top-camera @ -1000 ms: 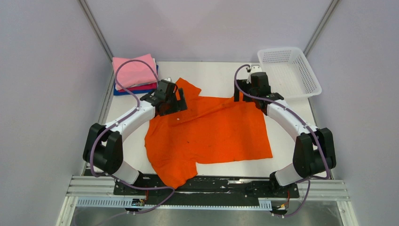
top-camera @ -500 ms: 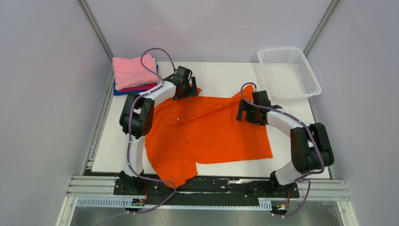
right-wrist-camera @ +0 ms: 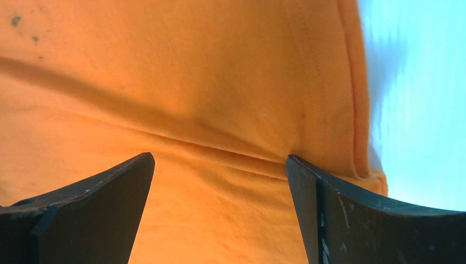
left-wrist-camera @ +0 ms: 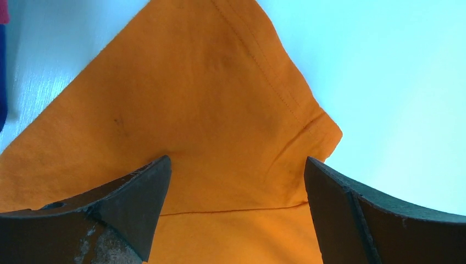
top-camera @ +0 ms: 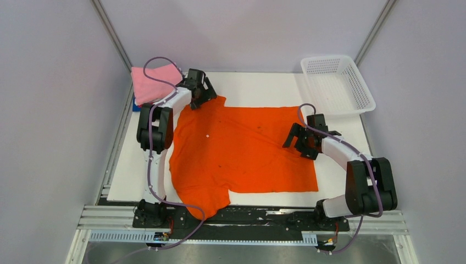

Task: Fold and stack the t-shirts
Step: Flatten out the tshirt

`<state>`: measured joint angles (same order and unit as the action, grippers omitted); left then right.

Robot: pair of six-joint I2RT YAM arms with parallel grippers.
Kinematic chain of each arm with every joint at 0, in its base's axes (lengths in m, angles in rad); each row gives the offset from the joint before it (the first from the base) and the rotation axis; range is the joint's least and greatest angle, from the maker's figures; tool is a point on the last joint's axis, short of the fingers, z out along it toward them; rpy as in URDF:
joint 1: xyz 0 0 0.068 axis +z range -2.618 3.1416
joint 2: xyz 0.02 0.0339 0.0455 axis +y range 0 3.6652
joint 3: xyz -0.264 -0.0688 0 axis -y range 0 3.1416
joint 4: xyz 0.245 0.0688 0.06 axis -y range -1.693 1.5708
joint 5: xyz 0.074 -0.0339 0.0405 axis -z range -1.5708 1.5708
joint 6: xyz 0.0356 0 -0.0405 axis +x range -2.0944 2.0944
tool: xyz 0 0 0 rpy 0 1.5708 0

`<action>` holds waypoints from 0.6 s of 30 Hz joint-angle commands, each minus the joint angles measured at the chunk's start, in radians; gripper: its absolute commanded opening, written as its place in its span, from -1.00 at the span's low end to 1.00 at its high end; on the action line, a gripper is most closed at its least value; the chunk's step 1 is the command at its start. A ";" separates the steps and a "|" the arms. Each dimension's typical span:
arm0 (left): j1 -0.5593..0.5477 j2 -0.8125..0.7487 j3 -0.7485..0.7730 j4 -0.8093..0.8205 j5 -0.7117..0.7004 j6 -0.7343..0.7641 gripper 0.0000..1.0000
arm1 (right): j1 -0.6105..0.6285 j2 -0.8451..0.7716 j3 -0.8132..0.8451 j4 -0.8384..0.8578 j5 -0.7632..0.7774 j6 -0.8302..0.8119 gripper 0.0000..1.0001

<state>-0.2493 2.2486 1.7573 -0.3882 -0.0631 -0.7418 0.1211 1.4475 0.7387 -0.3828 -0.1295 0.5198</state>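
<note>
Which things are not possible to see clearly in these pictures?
- Top view: folded stack below its pink top, hidden by the left arm.
- Left wrist view: the same stack, cut by the left edge.
- Right wrist view: dark specks on the orange t-shirt, too small to identify.

I have the shirt (top-camera: 242,148) spread flat mid-table (top-camera: 258,88). The stack (top-camera: 151,82) sits at the far left corner and the basket (top-camera: 327,58) at the far right. My left gripper (top-camera: 207,94) is over the shirt's far left corner, beside the stack; my right gripper (top-camera: 295,141) is over its right edge.
</note>
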 commanded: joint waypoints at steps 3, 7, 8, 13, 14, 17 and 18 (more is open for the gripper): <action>0.013 0.056 0.002 -0.055 0.044 0.016 1.00 | -0.008 -0.097 -0.026 -0.177 0.093 0.001 1.00; 0.010 0.009 0.001 -0.032 0.133 0.071 1.00 | -0.004 -0.150 0.073 -0.103 0.055 -0.040 1.00; 0.009 -0.004 0.000 -0.032 0.133 0.079 1.00 | -0.002 -0.159 0.101 -0.074 0.025 -0.051 1.00; -0.016 -0.147 -0.035 -0.056 0.079 0.145 1.00 | 0.076 -0.125 0.224 -0.005 0.095 -0.084 1.00; -0.028 -0.168 -0.045 -0.068 0.059 0.151 1.00 | 0.099 -0.101 0.251 -0.004 0.127 -0.091 1.00; -0.043 -0.247 -0.089 -0.132 -0.050 0.166 1.00 | 0.139 0.005 0.339 0.008 0.209 -0.092 1.00; -0.044 -0.260 -0.101 -0.155 -0.066 0.165 1.00 | 0.139 0.052 0.372 0.009 0.216 -0.086 1.00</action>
<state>-0.2726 2.1448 1.6844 -0.4633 -0.0200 -0.6216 0.2276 1.3685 0.9974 -0.4324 -0.0128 0.4561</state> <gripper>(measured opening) 0.998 0.998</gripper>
